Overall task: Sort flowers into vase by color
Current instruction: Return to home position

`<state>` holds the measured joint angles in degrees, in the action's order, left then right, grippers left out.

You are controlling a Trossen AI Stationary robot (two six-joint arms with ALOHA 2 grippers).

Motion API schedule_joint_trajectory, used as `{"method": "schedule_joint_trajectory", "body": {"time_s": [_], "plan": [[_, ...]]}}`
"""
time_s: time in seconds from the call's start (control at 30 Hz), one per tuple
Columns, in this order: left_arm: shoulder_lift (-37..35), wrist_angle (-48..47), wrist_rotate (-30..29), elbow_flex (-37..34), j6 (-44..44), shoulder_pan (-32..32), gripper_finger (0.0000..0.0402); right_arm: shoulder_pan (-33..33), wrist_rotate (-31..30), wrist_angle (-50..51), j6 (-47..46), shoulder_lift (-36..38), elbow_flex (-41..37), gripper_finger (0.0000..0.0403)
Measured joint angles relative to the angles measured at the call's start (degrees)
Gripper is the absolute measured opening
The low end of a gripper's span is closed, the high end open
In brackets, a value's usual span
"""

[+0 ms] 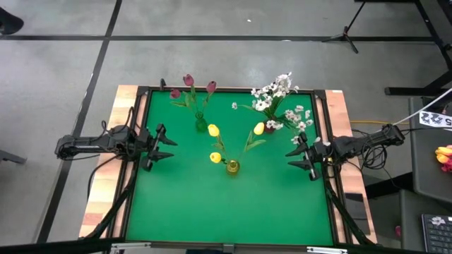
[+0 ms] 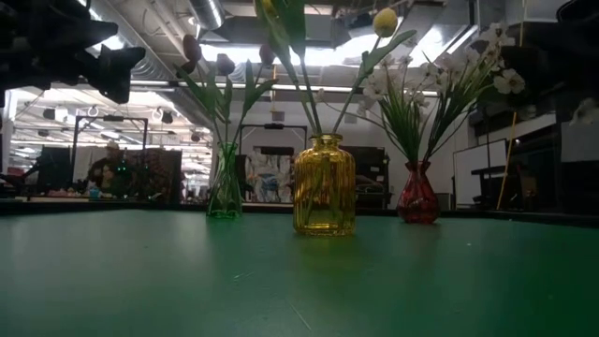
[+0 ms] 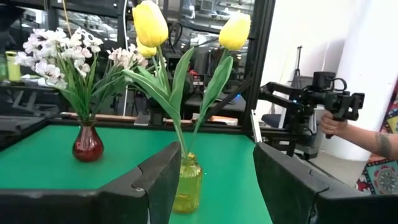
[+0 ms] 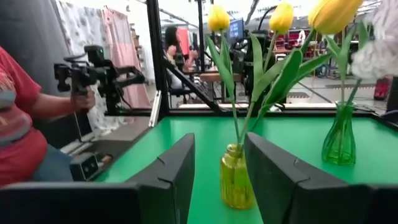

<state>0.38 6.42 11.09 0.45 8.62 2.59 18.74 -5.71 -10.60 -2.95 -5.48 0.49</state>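
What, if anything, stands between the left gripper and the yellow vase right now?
Nothing visible. Only bare green mat lies between the open left gripper and the yellow vase holding the yellow tulips. The green vase and red vase stand nearer the table's far edge, off that line.

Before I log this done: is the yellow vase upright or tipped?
Upright. The yellow vase stands flat on the green table, its three yellow tulips rising from its neck.
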Motion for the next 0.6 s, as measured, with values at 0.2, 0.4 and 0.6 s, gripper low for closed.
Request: {"method": "schedule_joint_trajectory", "body": {"time_s": [0.2, 0.4, 0.6], "plan": [[0.0, -0.02, -2.3, 0.0, -4.65, -0.01, 0.02, 0.0, -6.23, 5.54, 0.72, -0.02, -0.02, 0.014], [0.0, -0.68, -4.04, 0.04, -7.5, -0.02, 0.02, -0.02, -7.03, 7.25, 0.14, -0.57, -0.04, 0.014], [0.09, -4.75, -5.07, 0.04, -7.36, -0.02, 0.02, -0.02, 0.41, 4.58, 1.89, -0.52, -0.07, 0.014]]}}
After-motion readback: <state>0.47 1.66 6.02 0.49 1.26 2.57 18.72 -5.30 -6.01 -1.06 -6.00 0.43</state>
